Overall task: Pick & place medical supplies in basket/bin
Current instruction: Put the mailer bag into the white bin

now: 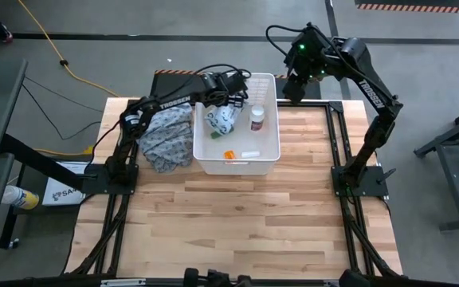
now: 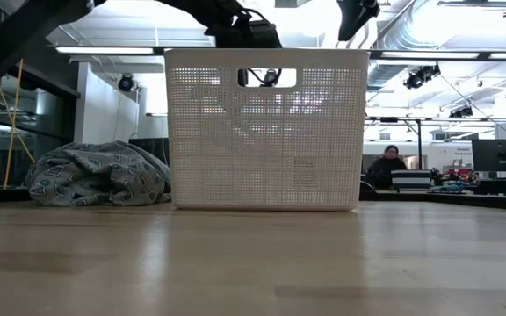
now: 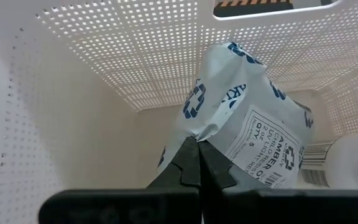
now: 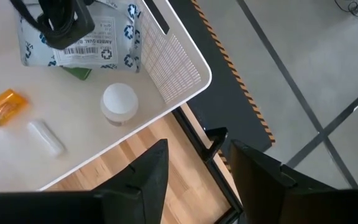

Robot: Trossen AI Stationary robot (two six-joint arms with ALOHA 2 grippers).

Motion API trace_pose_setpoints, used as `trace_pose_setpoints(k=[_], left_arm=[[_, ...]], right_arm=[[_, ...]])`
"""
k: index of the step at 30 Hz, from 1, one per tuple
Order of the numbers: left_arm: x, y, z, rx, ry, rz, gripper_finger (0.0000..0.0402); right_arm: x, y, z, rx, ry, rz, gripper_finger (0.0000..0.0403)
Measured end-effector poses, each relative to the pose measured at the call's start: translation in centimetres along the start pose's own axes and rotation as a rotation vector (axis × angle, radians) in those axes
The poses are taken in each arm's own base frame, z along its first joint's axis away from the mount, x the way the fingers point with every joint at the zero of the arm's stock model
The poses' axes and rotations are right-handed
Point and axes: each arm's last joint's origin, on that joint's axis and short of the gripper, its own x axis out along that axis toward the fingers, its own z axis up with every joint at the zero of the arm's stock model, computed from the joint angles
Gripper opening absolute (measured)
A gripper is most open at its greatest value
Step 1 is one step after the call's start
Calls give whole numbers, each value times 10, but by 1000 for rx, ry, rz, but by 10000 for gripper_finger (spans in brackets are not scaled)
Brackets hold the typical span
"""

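A wooden desk (image 1: 237, 215) carries a large white perforated bin (image 1: 269, 151) near its far edge, with a handle slot in the rim. Just beside the bin, on the left arm's side, lies a crumpled grey-blue patterned cloth (image 1: 166, 137).

The left arm reaches across the cloth and dips into the bin. Its left pincer (image 3: 194, 149) is closed tight on the top edge of a flat pale packet (image 3: 247, 118) printed with blue recycling symbols and a white label with a barcode. The packet stands up on edge inside the bin, in the half nearer the left arm, against the far wall.

Other supplies rest on the bin floor. A white pill bottle (image 1: 256, 118) stands upright near the wall on the right arm's side. An orange piece (image 1: 229, 155) and a small white tube (image 1: 250, 154) lie close together near the front wall, apart from the bottle. In the right wrist view, a bit of a green box (image 4: 78, 72) peeks out from under the packet.

The right arm waits above the far right corner of the bin, outside its rim. Its right pincer (image 4: 194, 165) stands partly open and holds nothing.

From desk height, the bin fills the middle of the view, with the cloth heaped at its left. A person (image 2: 385, 167) sits at a workstation in the room far behind.
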Motion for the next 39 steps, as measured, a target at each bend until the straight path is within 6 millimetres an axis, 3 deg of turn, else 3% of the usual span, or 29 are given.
trace_pose_setpoints(k=[31, 39], left_arm=[[-12, -9, 5, 53, -55, -42, 22], [5, -18, -6, 91, -11, -33, 22]], right_arm=[[0, -1, 5, 4, -50, -5, 164], [0, 0, 6, 4, -67, 38, 161]])
